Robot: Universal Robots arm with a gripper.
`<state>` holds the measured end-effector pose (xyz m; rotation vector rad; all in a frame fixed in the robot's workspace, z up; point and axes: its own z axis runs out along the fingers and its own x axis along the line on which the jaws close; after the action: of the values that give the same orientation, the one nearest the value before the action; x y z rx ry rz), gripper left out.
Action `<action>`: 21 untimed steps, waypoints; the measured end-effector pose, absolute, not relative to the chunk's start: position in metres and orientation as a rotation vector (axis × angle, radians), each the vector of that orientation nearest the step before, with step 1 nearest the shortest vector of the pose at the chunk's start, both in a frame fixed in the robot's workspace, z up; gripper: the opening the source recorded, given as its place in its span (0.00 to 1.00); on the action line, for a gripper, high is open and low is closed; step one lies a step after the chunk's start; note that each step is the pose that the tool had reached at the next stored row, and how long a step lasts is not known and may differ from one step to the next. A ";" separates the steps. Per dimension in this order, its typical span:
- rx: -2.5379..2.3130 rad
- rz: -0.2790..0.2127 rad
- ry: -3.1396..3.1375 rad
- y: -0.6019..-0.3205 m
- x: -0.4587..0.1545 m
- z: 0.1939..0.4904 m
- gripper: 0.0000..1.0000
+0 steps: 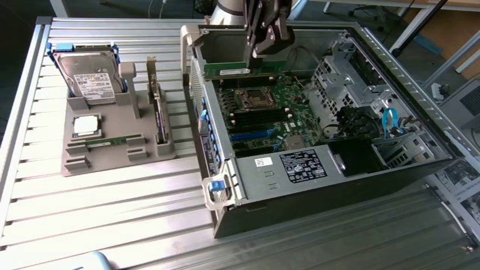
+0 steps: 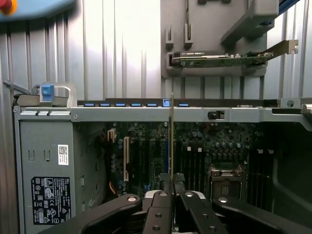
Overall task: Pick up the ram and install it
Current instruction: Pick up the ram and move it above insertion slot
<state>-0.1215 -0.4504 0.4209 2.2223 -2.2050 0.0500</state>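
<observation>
The ram is a narrow green stick with a white label, held on edge above the far part of the motherboard inside the open computer case. My gripper is shut on its upper edge. In the wrist view the ram appears edge-on as a thin line running out from between the black fingers, over the black memory slots beside the processor socket. It hangs above the board, apart from the slots.
A grey fixture at the exterior view's left carries a hard drive, a silver processor chip and an expansion card on edge. The case walls and drive cages close in around the motherboard.
</observation>
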 end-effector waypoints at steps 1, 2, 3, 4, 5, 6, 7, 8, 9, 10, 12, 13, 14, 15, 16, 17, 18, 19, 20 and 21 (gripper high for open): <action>2.222 0.050 -2.205 -0.450 -0.121 0.421 0.12; 2.222 0.050 -2.205 -0.450 -0.119 0.421 0.12; 2.222 0.050 -2.205 -0.450 -0.118 0.421 0.12; 2.222 0.050 -2.205 -0.450 -0.117 0.421 0.12; 2.222 0.050 -2.205 -0.450 -0.116 0.421 0.12; 2.222 0.050 -2.205 -0.450 -0.115 0.421 0.12; 2.222 0.050 -2.205 -0.450 -0.114 0.421 0.12; 2.222 0.050 -2.205 -0.450 -0.113 0.421 0.12; 2.222 0.050 -2.205 -0.450 -0.111 0.421 0.12; 2.222 0.050 -2.205 -0.450 -0.110 0.421 0.12; 2.222 0.051 -2.205 -0.450 -0.108 0.421 0.12; 2.222 0.051 -2.205 -0.450 -0.107 0.421 0.12; 2.222 0.051 -2.204 -0.450 -0.105 0.421 0.12; 2.222 0.051 -2.204 -0.450 -0.104 0.421 0.12; 2.222 0.051 -2.204 -0.450 -0.103 0.421 0.12; 2.222 0.051 -2.204 -0.450 -0.101 0.421 0.12; 2.222 0.051 -2.204 -0.450 -0.100 0.421 0.12; 2.222 0.051 -2.204 -0.450 -0.099 0.421 0.12; 2.222 0.051 -2.204 -0.450 -0.097 0.421 0.12; 2.222 0.051 -2.204 -0.450 -0.096 0.421 0.12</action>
<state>-0.0962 -0.4502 0.4209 2.2216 -2.2042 0.0513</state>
